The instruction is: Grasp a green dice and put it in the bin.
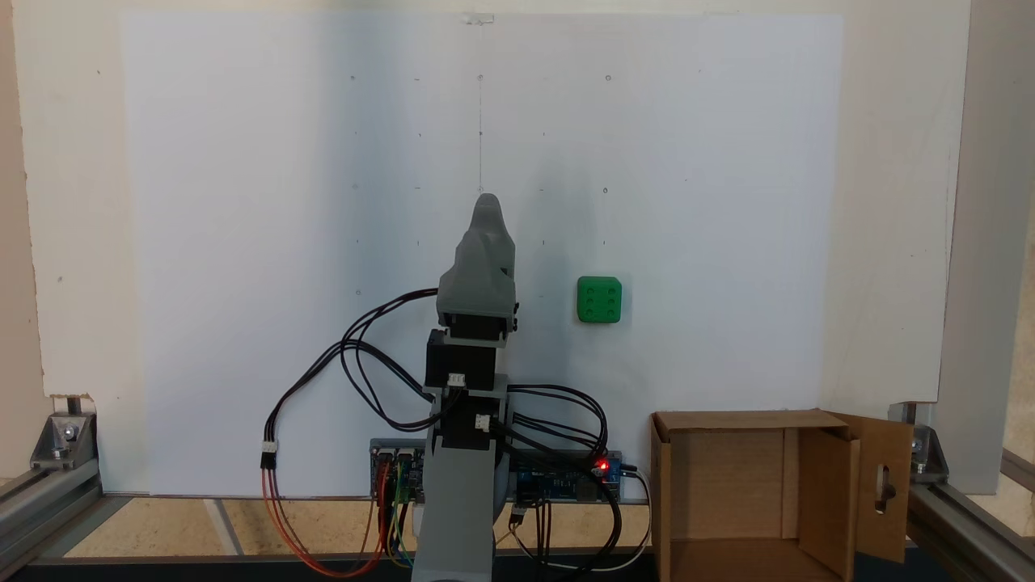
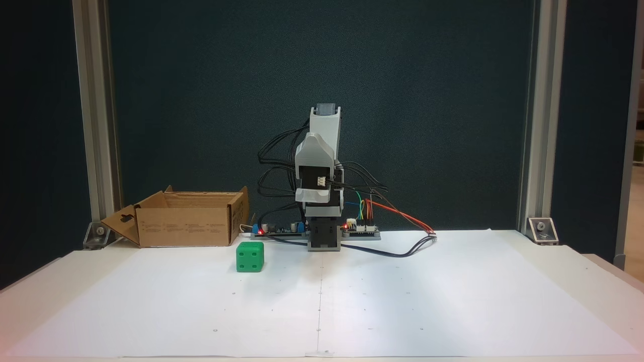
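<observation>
Dice (image 1: 599, 300): bright green cube, rounded corners, recessed pips, on white paper | hand (image 1: 487, 202): spread or closed, cannot tell

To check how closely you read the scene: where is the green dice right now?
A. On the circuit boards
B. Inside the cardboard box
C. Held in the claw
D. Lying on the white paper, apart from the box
D: in both fixed views the green dice lies on the white paper, outside the cardboard box.
</observation>
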You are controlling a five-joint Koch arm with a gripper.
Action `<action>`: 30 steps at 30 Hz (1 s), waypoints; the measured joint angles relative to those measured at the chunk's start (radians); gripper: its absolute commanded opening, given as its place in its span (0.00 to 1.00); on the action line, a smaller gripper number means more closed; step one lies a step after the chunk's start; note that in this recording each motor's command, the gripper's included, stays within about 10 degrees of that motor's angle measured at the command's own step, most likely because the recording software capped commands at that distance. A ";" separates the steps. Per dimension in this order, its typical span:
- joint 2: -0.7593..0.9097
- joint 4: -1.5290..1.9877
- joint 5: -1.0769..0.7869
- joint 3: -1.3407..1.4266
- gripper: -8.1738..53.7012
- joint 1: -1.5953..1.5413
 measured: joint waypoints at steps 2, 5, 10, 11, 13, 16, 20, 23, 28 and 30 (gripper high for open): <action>0.000 0.000 0.000 0.000 0.86 0.000; 0.000 0.000 0.000 0.000 0.86 -0.002; 0.000 0.000 0.000 0.000 0.86 -0.002; 0.000 0.000 0.000 0.000 0.86 -0.002; 0.000 0.000 0.000 0.000 0.86 -0.002; 0.000 0.000 0.000 0.000 0.86 -0.002; 0.000 0.000 0.000 0.000 0.86 -0.002; 0.000 0.000 0.000 0.000 0.86 -0.002; 0.000 0.000 0.000 0.000 0.85 -0.002; 0.000 0.000 0.000 0.000 0.85 -0.002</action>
